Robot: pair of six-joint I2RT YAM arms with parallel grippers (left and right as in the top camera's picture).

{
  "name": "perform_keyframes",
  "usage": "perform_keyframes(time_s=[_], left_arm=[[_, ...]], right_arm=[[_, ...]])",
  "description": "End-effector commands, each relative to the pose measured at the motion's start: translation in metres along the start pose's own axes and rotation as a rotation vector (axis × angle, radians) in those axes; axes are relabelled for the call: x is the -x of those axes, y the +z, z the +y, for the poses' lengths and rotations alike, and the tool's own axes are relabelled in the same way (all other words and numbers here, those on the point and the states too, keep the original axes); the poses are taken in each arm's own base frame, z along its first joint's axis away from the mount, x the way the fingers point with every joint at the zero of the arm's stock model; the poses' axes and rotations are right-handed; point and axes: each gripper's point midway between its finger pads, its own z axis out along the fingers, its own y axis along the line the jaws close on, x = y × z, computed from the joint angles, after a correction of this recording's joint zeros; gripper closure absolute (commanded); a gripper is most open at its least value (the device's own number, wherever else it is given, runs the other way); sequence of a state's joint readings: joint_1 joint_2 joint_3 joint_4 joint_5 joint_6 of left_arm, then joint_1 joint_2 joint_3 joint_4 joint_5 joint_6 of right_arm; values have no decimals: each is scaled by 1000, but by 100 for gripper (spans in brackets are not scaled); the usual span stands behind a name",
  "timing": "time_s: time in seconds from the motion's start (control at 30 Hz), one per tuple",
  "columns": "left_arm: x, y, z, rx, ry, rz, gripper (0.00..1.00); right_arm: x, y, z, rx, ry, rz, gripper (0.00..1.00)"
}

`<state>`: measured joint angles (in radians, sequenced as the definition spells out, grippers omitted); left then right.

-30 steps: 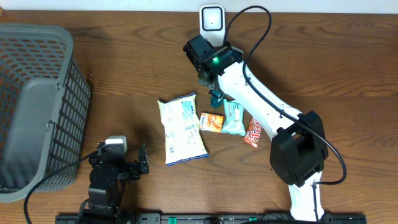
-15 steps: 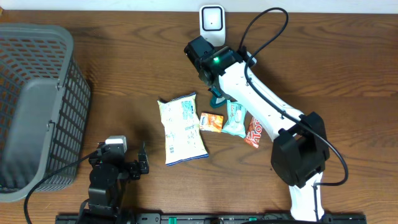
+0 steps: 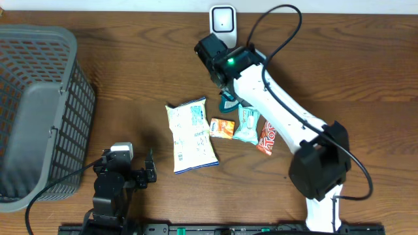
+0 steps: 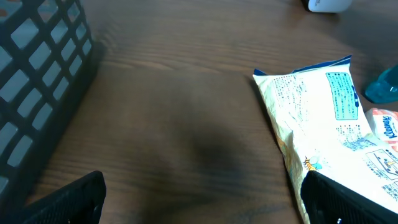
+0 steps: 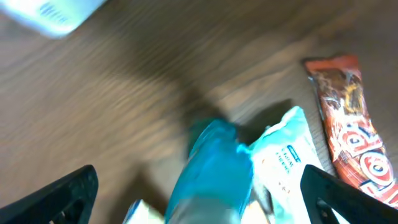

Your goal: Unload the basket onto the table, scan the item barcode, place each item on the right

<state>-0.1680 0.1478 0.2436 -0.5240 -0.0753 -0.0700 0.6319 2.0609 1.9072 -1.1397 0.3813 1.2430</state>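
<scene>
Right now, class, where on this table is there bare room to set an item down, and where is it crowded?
Free: the wood between the basket and the snack bag; the far-right wood past the right arm. Crowded: the row from snack bag to red bar.

A grey mesh basket (image 3: 75,124) with a solid grey floor stands at the wooden table's (image 3: 130,72) left edge.

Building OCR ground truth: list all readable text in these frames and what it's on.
"Kleenex": on the small orange packet, at the right edge of the left wrist view.
Too small to read: the blue panel and fine print on the large cream snack bag.
Too blurred to read: the big white letters on the red-orange wrapper.
Too blurred to read: the print on the white-and-teal packet.
</scene>
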Motion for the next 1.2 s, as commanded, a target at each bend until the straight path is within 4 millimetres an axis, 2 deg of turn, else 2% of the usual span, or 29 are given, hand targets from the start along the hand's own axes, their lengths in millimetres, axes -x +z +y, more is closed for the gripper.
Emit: perform_keyframes(time_s=[0.0, 0.1, 0.2, 0.3, 0.37, 0.4, 0.47, 0.6, 0.67, 0.8, 0.97, 1.07, 1.17], left_arm=[[7, -3, -2, -13, 13, -20, 1], [7, -3, -2, -13, 13, -20, 1], [7, -3, -2, -13, 13, -20, 1], [7, -3, -2, -13, 13, -20, 1], [7, -3, -2, -13, 13, -20, 1], [7, -3, -2, -13, 13, -20, 1], [7, -3, -2, -13, 13, -20, 1], [7, -3, -2, -13, 13, -20, 1], [7, -3, -2, -13, 13, -20, 1], [7, -3, -2, -13, 13, -20, 1], [7, -3, -2, -13, 13, -20, 1], [7, -3, -2, -13, 13, -20, 1], [7, -3, -2, -13, 13, -20, 1]], right_arm=[[26, -70, 20, 201, -297, -34, 1], [36, -103, 27, 296, -615, -110, 1], [33, -123, 28, 363, -936, -150, 1], [9, -123, 17, 419, -1340, -94, 1], [-9, -115, 3, 456, -1535, -5, 1], [-16, -110, -5, 474, -1608, 40, 4], [-18, -96, -13, 477, -1644, 94, 7], [-3, -62, -19, 437, -1609, 139, 9], [2, -52, -21, 439, -1610, 152, 8], [2, -47, -20, 562, -1646, 179, 2], [-7, -49, -14, 757, -1706, 187, 1], [-9, -42, -14, 791, -1733, 197, 1], [-11, -25, -17, 765, -1767, 224, 1]])
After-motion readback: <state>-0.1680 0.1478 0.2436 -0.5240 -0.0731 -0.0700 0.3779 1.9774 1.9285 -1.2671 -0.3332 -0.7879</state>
